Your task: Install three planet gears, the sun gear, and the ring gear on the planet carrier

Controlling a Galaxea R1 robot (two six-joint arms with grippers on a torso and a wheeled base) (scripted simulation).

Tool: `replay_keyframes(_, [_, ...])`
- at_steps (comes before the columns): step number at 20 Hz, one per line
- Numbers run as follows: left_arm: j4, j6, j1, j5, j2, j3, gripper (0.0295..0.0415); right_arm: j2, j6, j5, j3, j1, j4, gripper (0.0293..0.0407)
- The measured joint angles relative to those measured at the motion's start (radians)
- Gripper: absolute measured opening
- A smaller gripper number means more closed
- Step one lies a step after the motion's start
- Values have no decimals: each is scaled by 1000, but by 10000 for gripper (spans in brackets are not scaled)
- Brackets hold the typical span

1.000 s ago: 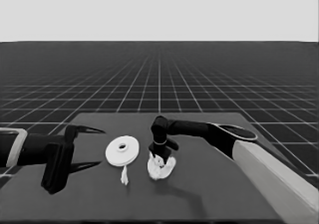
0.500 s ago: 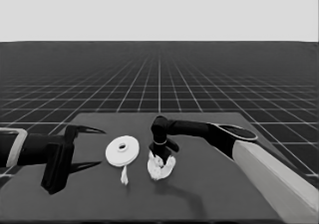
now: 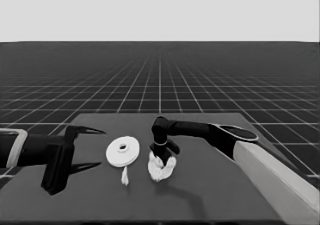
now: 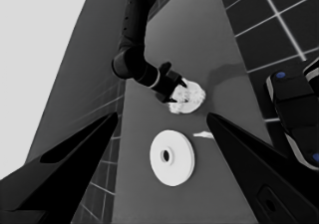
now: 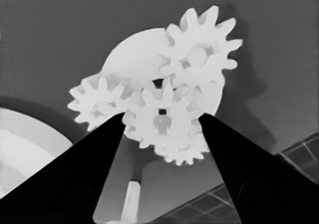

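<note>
My right gripper (image 5: pixel 162 122) holds the centre gear (image 5: pixel 162 118) between its fingers directly over the smaller round part (image 5: pixel 137 55), between 3 seated gears.

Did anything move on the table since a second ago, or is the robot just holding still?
Only the right gripper turned a little in place, with the gear it holds. The right gripper stays down at the gears on the smaller round part, the left gripper waits at the table's left end, and the larger round part and thin white piece lie where they were.
</note>
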Motion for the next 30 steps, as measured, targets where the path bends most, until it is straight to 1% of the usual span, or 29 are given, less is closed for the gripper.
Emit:
replay_keyframes(20, [0,0,0,0,0,0,385,0,209,0,0,0,0,310])
replay_keyframes(22, [0,0,0,0,0,0,385,0,219,0,0,0,0,369])
replay_keyframes(23, [0,0,0,0,0,0,385,0,221,0,0,0,0,380])
replay_keyframes(25, [0,0,0,0,0,0,385,0,224,0,0,0,0,384])
replay_keyframes(30, [0,0,0,0,0,0,385,0,224,0,0,0,0,385])
